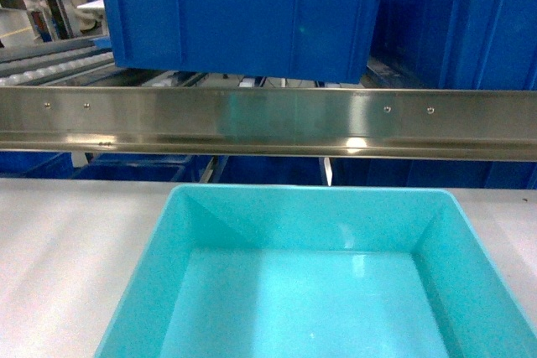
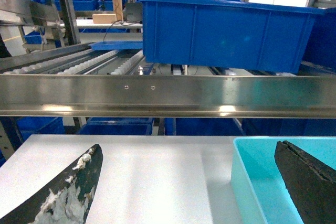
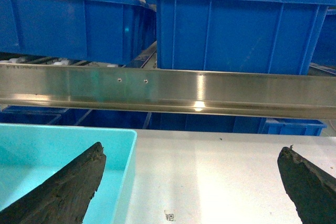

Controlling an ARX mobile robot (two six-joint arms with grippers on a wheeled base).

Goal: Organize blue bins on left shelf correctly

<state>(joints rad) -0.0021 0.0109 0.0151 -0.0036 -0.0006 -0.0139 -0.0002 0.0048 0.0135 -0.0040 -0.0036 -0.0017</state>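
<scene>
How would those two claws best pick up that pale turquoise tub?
Probably by its two side walls: the turquoise tub is open-topped and empty, and each open gripper, left and right, could straddle a wall, one finger inside, one outside. Closing there, below the rim, looks secure.

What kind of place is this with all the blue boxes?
Probably a warehouse or factory storeroom. Dark blue tubs sit on a steel rack with white roller tracks, and a turquoise tub waits on the table.

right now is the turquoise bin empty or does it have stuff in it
Empty, as far as shown. The head view looks down into the turquoise bin and its visible floor and inner walls are bare; the near end is cut off by the frame.
</scene>
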